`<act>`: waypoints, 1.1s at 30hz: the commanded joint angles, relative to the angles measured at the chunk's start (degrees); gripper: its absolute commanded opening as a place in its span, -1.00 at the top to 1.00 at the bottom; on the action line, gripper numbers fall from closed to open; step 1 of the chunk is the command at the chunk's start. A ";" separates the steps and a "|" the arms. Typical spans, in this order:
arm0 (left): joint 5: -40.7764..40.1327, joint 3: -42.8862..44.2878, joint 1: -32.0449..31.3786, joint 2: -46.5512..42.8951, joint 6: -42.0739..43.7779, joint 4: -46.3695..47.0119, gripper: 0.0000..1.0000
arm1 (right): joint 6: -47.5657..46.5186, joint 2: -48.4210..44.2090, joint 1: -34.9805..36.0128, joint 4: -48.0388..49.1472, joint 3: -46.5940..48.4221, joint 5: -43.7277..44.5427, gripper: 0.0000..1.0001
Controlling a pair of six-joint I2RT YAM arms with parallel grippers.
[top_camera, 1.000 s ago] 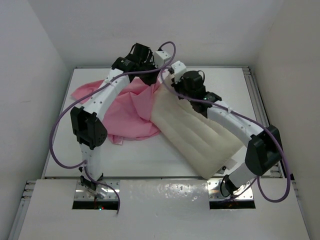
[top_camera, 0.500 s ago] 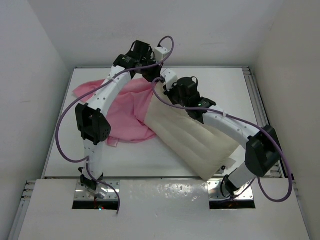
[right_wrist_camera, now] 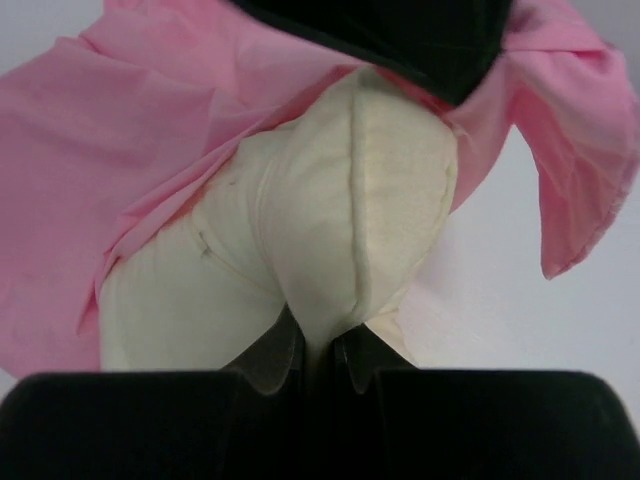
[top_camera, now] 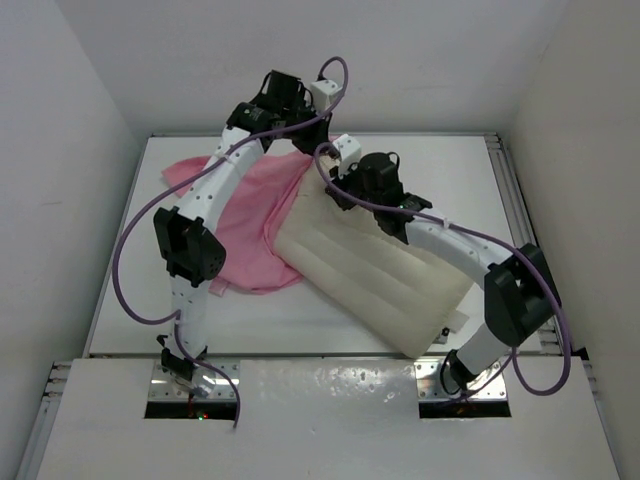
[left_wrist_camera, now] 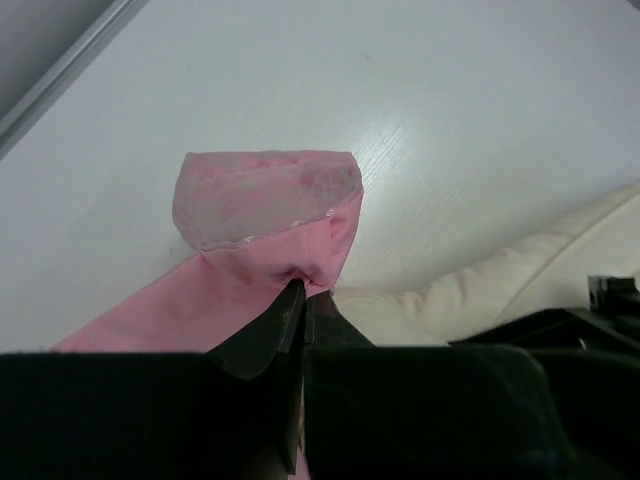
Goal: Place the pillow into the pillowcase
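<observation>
Pillowcase [top_camera: 245,215] lies bunched on the left half of the desk [top_camera: 270,320], with its far edge raised toward your left arm's wrist. A second ago its left lobe spread wider; it has since drawn in toward the centre. Left fingers [left_wrist_camera: 303,292] are clenched on a hemmed pink fold, which stands up past the tips as a small loop clear of the desk. That wrist now sits a touch farther back and to the right than before. Pillow [top_camera: 375,265] lies on a diagonal, running from the far centre down to the near right of the desk. Its far-left corner has slid leftward and now overlaps more of the pink cloth. Right fingers [right_wrist_camera: 318,345] are clamped on the pillow's corner seam. In your right wrist view, pink fabric drapes around that corner on both sides. You cannot tell from here whether the corner is actually inside the opening.
</observation>
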 commanded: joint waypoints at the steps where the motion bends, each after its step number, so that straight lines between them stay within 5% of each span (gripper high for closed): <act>1: 7.56 3.29 -1.77 -1.35 -1.67 6.98 1.00 | 9.14 3.61 -2.10 0.50 -1.51 -7.69 1.00; 10: 7.49 -1.18 -5.20 -1.35 0.96 6.18 1.00 | 21.97 11.79 -7.73 0.40 6.14 -9.97 0.99; 15: 3.10 -11.82 -5.37 -0.65 1.58 10.75 0.99 | 27.00 9.96 -9.31 4.90 1.50 -11.56 0.37; 17: 1.51 -12.18 -5.37 -0.38 1.84 10.93 0.79 | 29.81 8.81 -10.63 6.30 -0.44 -12.44 0.06; 18: 1.24 -11.57 -5.37 -0.38 2.02 10.67 0.48 | 30.60 7.67 -11.16 7.78 -2.80 -12.70 -0.11; 20: 0.02 -9.20 -5.37 -0.38 2.81 9.79 0.02 | 32.62 7.05 -12.92 8.33 -5.11 -13.58 -0.18; 23: -3.84 -5.52 -5.11 -0.47 3.16 9.00 -0.38 | 33.25 7.92 -14.85 5.44 -4.41 -14.28 -0.21; 25: -6.30 -4.45 -4.76 -0.55 3.69 7.69 -0.45 | 33.25 8.45 -15.99 3.50 -3.45 -14.90 -0.26; 28: -12.45 -4.53 -4.84 -0.56 5.79 3.39 -0.46 | 32.63 8.98 -17.40 0.69 -1.86 -16.12 -0.40; 33: -16.42 -12.33 -5.29 -0.47 8.00 -1.46 0.01 | 31.84 8.80 -19.07 -3.18 -0.63 -16.31 -0.58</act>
